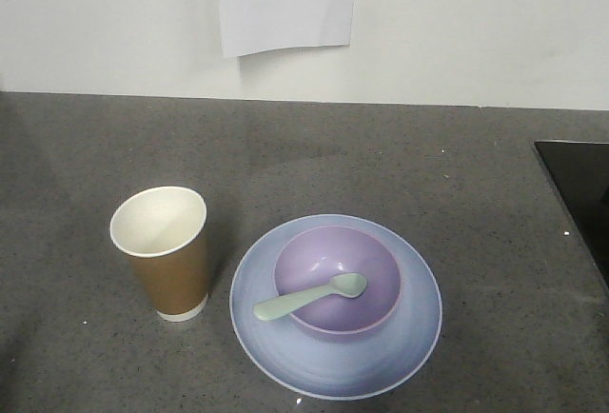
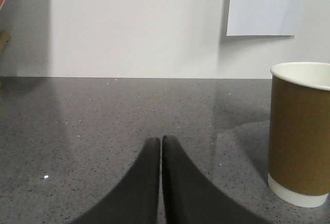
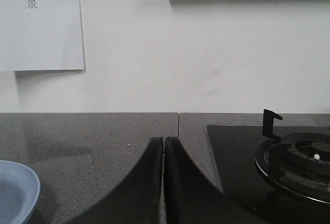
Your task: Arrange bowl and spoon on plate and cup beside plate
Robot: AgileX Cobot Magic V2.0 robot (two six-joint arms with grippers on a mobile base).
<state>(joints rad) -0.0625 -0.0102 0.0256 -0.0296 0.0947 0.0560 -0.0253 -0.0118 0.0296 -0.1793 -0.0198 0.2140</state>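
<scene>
The pale blue plate (image 1: 285,356) lies on the dark counter in the front view. The lavender bowl (image 1: 376,285) stands on it, and the mint-green spoon (image 1: 309,299) rests in the bowl with its handle over the near-left rim. The brown paper cup (image 1: 171,275) stands upright just left of the plate. In the left wrist view my left gripper (image 2: 161,140) is shut and empty, low over the counter, with the cup (image 2: 300,136) to its right. My right gripper (image 3: 163,140) is shut and empty too, and the plate's rim (image 3: 32,193) shows at its lower left.
A black stove top (image 1: 582,194) with a burner grate (image 3: 296,164) lies at the counter's right. A sheet of white paper (image 1: 285,2) hangs on the white wall behind the counter.
</scene>
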